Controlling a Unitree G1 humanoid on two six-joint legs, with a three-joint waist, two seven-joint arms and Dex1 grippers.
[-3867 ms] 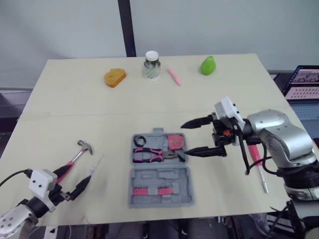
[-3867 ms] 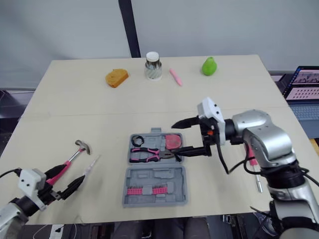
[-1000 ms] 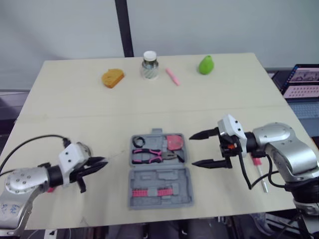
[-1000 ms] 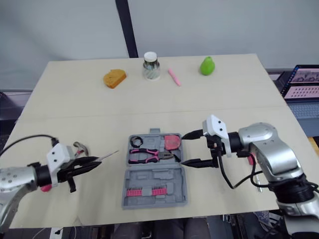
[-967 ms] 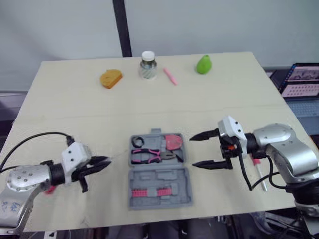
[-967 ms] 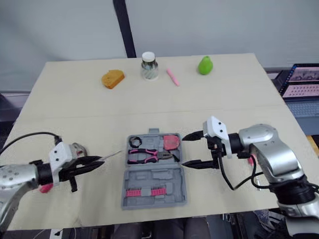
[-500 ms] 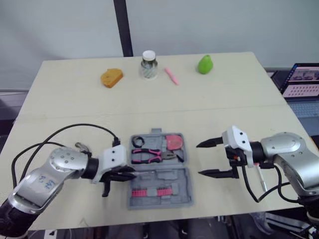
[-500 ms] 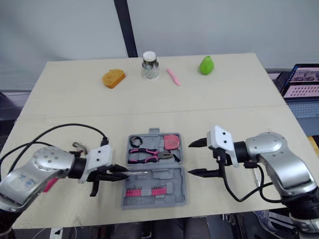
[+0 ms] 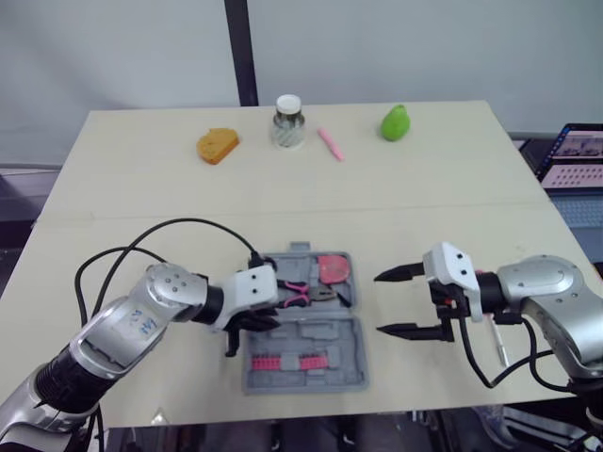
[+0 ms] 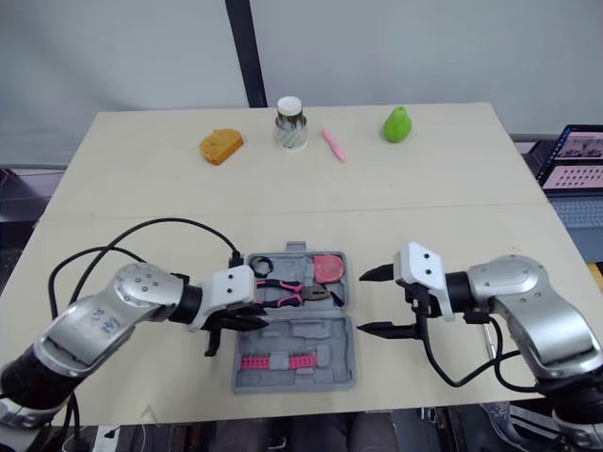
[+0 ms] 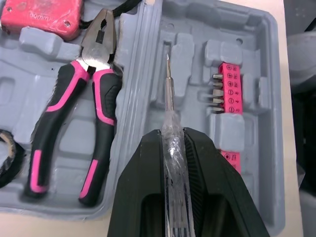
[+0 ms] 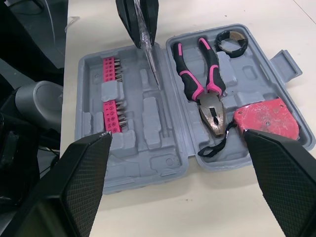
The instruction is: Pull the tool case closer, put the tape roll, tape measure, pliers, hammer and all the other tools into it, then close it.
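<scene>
While left gripper [image 11: 172, 137] is clamped on the clear-handled screwdriver [image 11: 169, 106], tip over the tool case [image 9: 316, 331] half holding the bits, across the hinge from the pliers [image 11: 97, 64]: align shaft with the moulded slot, lower flat, then release. Right gripper [image 9: 379, 303] hangs spread wide, just right of the case.

Legible text: tape measure [image 11: 39, 17] marking ending in '0mm'.

Silver rounded shells on both arms, blue scrawl across the left arm [image 9: 141, 320]. Black cables [image 9: 170, 231] loop off the forearms. White boxy wrist blocks [image 9: 452, 266], then left pincer [image 9: 259, 325] and right pincer [image 9: 379, 303]: tapered black fingers [image 9: 400, 274].
</scene>
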